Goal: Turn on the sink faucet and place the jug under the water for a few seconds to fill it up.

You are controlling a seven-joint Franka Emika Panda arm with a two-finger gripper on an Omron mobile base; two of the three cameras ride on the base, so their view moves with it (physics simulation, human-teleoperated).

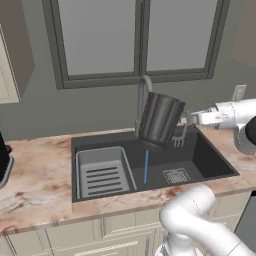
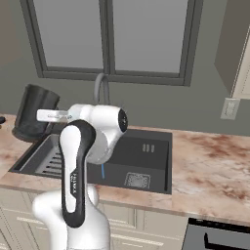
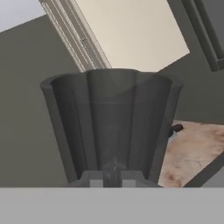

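The gripper (image 1: 189,120) is clamped on the side handle of the jug (image 1: 160,119), holding it in the air over the far part of the sink (image 1: 210,157), with the arm reaching in from the right. In the left base view the jug hangs slightly tilted, directly in front of the sink faucet (image 1: 142,95), whose arched neck rises behind its rim. Beneath the jug a thin stream of water (image 1: 146,166) falls straight down to the basin floor, landing left of the square drain grate (image 1: 176,175) and right of the slatted rack insert (image 1: 102,172), which fills the left side of the basin. From the right base view the jug (image 2: 33,113) sits at the left, above the sink's left end, with the faucet (image 2: 101,88) rising behind the arm's white wrist. In the hand view the jug (image 3: 111,124) stands just ahead of the fingertips (image 3: 131,176), which sit close together at its base, its dark fluted wall widening toward the rim. The marbled counter (image 1: 35,175) surrounds the sink, and a window (image 1: 137,35) lies on the far wall
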